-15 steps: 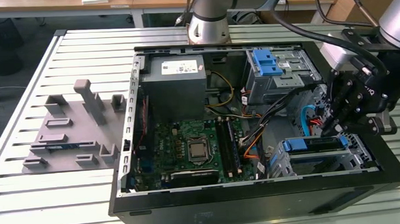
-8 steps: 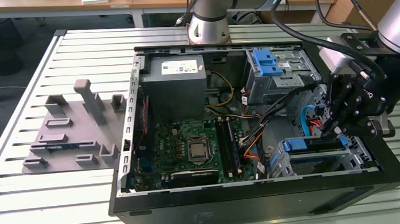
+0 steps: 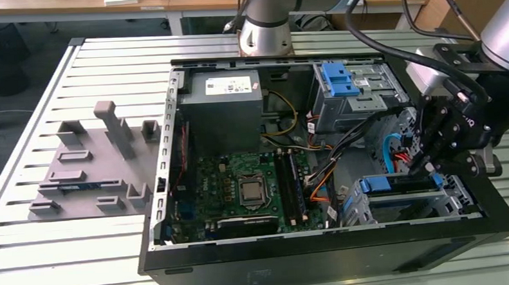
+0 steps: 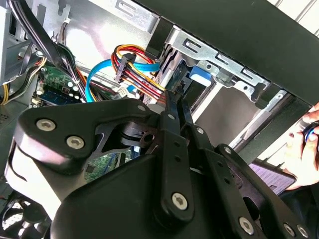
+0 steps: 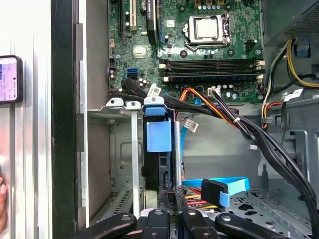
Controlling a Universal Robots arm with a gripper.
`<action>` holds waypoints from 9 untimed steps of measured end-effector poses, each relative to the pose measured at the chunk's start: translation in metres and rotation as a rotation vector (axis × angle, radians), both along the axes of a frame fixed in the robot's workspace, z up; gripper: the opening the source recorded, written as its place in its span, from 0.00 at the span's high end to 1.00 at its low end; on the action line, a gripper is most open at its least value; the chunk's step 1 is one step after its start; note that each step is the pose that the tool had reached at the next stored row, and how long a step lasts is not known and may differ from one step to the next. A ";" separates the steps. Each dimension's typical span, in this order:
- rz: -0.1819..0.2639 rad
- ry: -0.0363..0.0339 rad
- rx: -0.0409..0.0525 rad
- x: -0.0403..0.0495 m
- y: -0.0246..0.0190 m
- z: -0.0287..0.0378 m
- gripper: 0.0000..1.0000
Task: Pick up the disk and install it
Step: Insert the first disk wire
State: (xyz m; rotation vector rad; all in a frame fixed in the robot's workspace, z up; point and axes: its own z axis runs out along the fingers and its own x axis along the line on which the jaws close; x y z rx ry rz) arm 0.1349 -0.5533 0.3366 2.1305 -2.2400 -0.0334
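Observation:
The disk (image 3: pixel 392 183) stands on edge in the metal drive cage (image 3: pixel 450 201) at the front corner of the open computer case, on the exterior view's right. Its blue bracket shows as a blue tab in both wrist views (image 5: pixel 158 135) (image 4: pixel 198 74). My gripper (image 3: pixel 410 168) hangs just above the cage, over the end of the disk. Its two thin fingers lie close together, with the tips (image 5: pixel 173 193) (image 4: pixel 175 97) closed on the disk's edge.
Red, orange and blue cables (image 5: pixel 219 191) run close beside the cage. The case also holds a motherboard (image 3: pixel 248 188), a grey power supply (image 3: pixel 227 95) and a second blue-latched bay (image 3: pixel 346 80). A grey slotted fixture (image 3: pixel 88 169) lies on the table. A hand (image 4: pixel 299 144) is near a phone (image 5: pixel 10 78) outside the case.

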 end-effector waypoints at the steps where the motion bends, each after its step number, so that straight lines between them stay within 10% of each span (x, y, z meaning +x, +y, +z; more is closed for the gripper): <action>1: 0.000 0.0000 -0.0001 0.0000 -0.0001 -0.0002 0.84; 9: 0.000 0.0007 -0.0005 0.0007 -0.0009 -0.0017 0.84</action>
